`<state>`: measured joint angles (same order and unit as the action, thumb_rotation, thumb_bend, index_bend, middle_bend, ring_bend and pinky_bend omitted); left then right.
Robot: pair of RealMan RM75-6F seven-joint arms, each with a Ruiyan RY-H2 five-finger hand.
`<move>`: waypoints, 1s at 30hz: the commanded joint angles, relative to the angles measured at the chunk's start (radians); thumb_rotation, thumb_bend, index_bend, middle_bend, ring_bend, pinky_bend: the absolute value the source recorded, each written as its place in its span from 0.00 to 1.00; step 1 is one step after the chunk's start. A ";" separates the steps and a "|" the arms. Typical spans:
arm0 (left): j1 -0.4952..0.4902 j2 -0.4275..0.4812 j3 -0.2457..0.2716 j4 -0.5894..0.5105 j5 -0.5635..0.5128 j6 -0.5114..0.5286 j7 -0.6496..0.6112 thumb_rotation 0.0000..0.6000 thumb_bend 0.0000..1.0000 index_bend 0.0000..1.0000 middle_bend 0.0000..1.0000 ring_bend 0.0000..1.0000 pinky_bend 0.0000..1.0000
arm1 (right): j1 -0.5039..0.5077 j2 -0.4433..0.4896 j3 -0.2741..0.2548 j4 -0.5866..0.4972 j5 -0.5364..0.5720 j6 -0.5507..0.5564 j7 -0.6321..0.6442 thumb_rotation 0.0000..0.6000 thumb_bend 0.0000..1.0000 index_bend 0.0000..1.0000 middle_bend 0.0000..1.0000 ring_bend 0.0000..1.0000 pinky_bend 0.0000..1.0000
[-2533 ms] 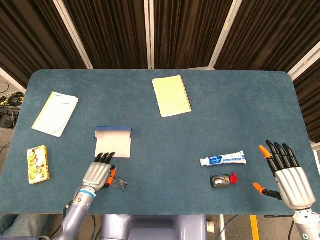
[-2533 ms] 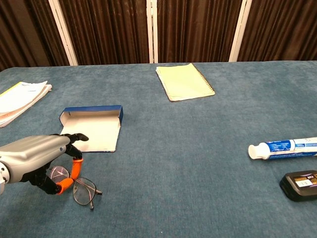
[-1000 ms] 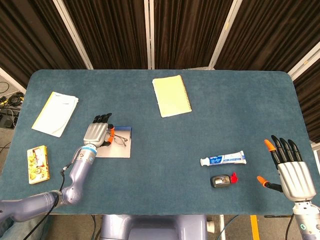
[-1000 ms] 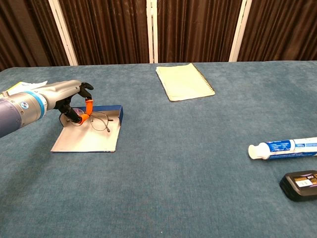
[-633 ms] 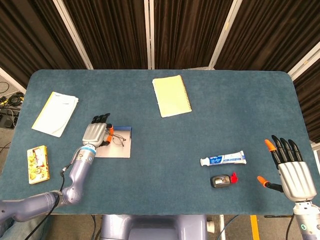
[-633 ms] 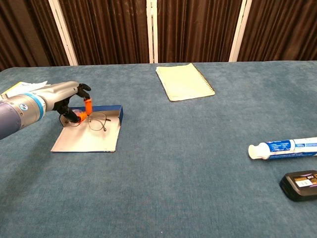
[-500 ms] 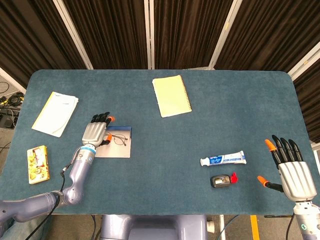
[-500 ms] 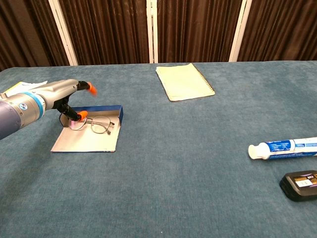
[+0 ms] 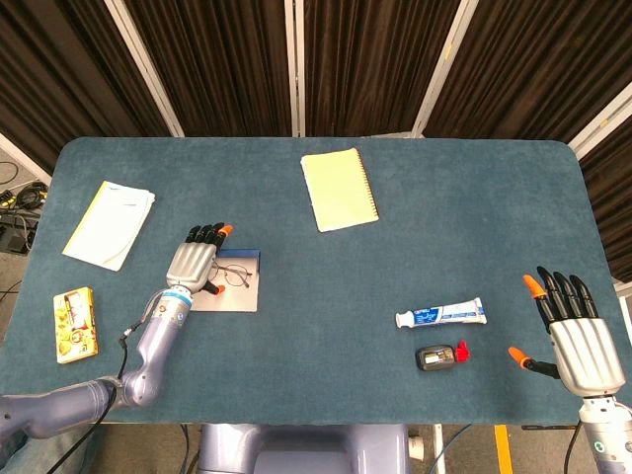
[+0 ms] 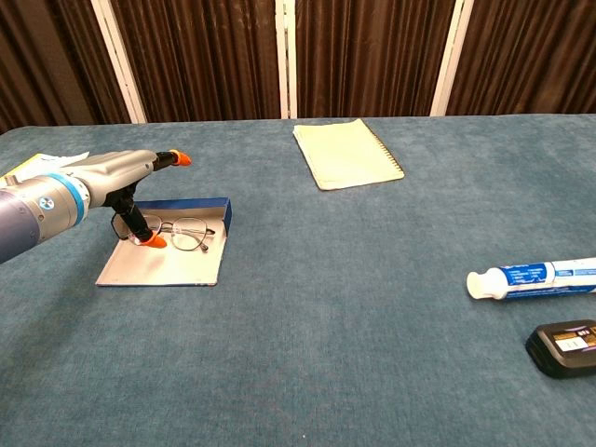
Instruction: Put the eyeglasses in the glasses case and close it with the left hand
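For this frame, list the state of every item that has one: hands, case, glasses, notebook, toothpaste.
left hand: open, fingers spread over the case
right hand: open, holding nothing
glasses case: lid open, lying flat
eyeglasses: released, lying in the case
notebook: closed
toothpaste tube: capped, lying flat

The eyeglasses (image 10: pixel 182 234) are thin, dark wire-framed with clear lenses. They lie inside the open glasses case (image 10: pixel 177 262), near its far end, just in front of the blue back wall, with the lenses side by side across the case's width. In the head view the eyeglasses (image 9: pixel 234 274) sit on the far half of the case (image 9: pixel 233 294). The glasses case is a flat, shallow box with a pale grey inside and a dark blue rim, lying open on the left part of the blue surface (image 10: pixel 372 307).
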<state>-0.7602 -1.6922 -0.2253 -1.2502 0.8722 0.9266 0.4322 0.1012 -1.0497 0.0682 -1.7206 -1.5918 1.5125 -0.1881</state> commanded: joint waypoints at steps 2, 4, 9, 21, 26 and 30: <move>-0.015 -0.011 -0.001 0.035 -0.011 -0.019 0.010 1.00 0.12 0.00 0.00 0.00 0.00 | 0.000 0.000 0.001 0.002 0.004 -0.001 0.002 1.00 0.00 0.00 0.00 0.00 0.00; -0.019 -0.013 -0.005 0.046 -0.015 -0.026 0.006 1.00 0.12 0.00 0.00 0.00 0.00 | 0.002 0.001 0.002 0.003 0.009 -0.005 0.005 1.00 0.00 0.00 0.00 0.00 0.00; -0.042 -0.016 -0.016 0.085 -0.028 -0.052 0.012 1.00 0.12 0.00 0.00 0.00 0.00 | 0.005 0.005 0.006 0.005 0.023 -0.015 0.023 1.00 0.00 0.00 0.00 0.00 0.00; -0.100 -0.050 -0.033 0.179 -0.046 -0.111 0.016 1.00 0.13 0.00 0.00 0.00 0.00 | 0.008 0.009 0.018 0.013 0.050 -0.016 0.042 1.00 0.00 0.00 0.00 0.00 0.00; -0.113 -0.065 -0.034 0.208 -0.042 -0.117 0.014 1.00 0.13 0.00 0.00 0.00 0.00 | 0.007 0.010 0.022 0.016 0.057 -0.013 0.043 1.00 0.00 0.00 0.00 0.00 0.00; -0.120 -0.078 -0.034 0.240 -0.020 -0.118 -0.006 1.00 0.13 0.00 0.00 0.00 0.00 | 0.006 0.011 0.022 0.016 0.058 -0.011 0.046 1.00 0.00 0.00 0.00 0.00 0.00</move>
<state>-0.8772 -1.7642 -0.2591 -1.0214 0.8433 0.8092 0.4341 0.1074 -1.0392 0.0903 -1.7045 -1.5341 1.5014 -0.1429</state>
